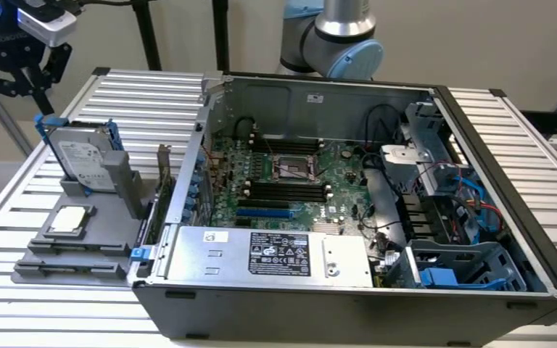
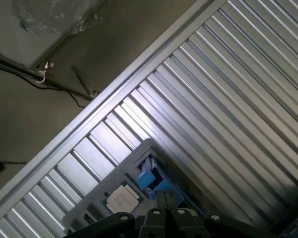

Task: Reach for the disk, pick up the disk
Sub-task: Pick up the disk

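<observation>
Black gripper (image 2: 164, 201) hung just above the upright silver-grey metal disk (image 1: 81, 156) with blue plastic rails. The jaws were shut on nothing.

Your gripper (image 1: 17, 83) hangs high at the exterior view's far left, pointing downward. Its two dark fingers (image 1: 48, 69) are closed and hold nothing between them. Your arm (image 1: 341, 36) shows at the back as a silver and pale blue joint, standing upright, well apart from the gripper.
</observation>
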Controlling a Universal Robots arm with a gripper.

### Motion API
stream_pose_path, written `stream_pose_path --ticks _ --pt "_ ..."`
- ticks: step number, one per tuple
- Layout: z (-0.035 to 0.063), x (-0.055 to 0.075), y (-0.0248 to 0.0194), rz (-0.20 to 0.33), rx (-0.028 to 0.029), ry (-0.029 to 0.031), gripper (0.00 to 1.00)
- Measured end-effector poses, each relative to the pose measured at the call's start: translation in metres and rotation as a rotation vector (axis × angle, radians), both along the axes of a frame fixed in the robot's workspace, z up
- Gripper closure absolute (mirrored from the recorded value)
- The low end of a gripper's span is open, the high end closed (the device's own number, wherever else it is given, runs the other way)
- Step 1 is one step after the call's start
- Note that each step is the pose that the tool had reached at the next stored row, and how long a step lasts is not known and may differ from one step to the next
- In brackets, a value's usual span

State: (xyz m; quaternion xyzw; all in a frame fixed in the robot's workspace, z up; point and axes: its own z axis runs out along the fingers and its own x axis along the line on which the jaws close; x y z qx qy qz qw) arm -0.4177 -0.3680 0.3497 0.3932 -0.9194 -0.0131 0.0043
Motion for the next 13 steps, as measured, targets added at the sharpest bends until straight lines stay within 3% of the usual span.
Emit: stream_pose_path --ticks 13 --pt "0.0 0.0013 0.0 0.19 0.0 -0.0001 0.89"
